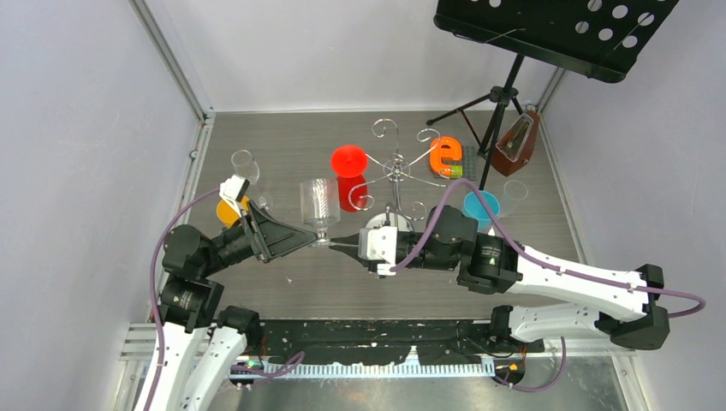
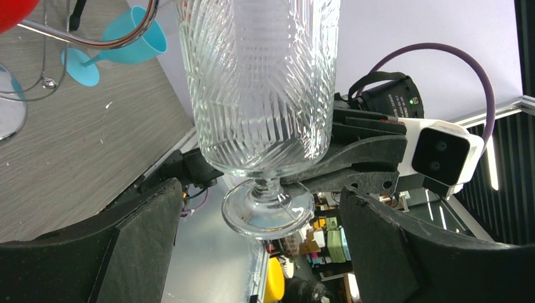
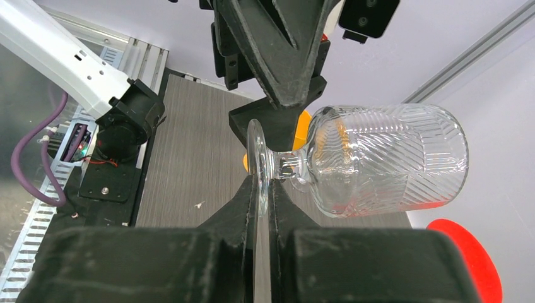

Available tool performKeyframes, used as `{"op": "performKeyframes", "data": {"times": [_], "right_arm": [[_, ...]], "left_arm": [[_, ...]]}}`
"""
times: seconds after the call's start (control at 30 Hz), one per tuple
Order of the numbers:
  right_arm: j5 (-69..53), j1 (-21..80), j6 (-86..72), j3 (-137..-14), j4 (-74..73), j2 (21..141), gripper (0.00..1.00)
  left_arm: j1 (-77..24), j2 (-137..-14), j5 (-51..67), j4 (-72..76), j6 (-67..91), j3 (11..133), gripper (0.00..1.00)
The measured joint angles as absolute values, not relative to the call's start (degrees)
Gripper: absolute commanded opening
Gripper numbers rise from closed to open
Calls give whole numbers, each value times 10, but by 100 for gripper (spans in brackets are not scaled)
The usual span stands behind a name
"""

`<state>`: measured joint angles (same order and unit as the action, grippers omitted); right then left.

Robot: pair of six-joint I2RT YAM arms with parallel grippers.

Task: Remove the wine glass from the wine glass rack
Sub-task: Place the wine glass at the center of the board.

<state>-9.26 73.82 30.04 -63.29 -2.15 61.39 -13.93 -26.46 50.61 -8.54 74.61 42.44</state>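
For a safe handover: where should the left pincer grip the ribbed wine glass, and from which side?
Probably the short stem, coming from the left, opposite the right pincer that clamps the foot; the sideways bowl looks too wide.

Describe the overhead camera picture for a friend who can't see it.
Two robot grippers meet at the foot of a clear ribbed wine glass: the left gripper reaches in from the left, the right gripper from the right. Just behind stands a chrome wire rack, with a black music stand at back right.
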Motion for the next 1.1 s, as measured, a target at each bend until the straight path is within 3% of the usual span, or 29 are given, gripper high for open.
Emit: {"op": "performKeyframes", "data": {"times": [0.37,0.6,0.77,0.97,1.1], "right_arm": [[-105,742,300,-633,-5,630,6],[-106,744,301,-633,0,637,6],[-101,744,301,-633,8,637,6],[-94,745,311,-630,13,637,6],[-82,745,316,-628,12,636,6]], "left_arm": [[-144,-276,506,-65,748,423,77],[-159,-291,505,-57,748,421,59],[-171,-297,502,-51,749,418,51],[-182,-299,494,-42,757,418,34],[-184,-304,479,-40,762,416,12]]}}
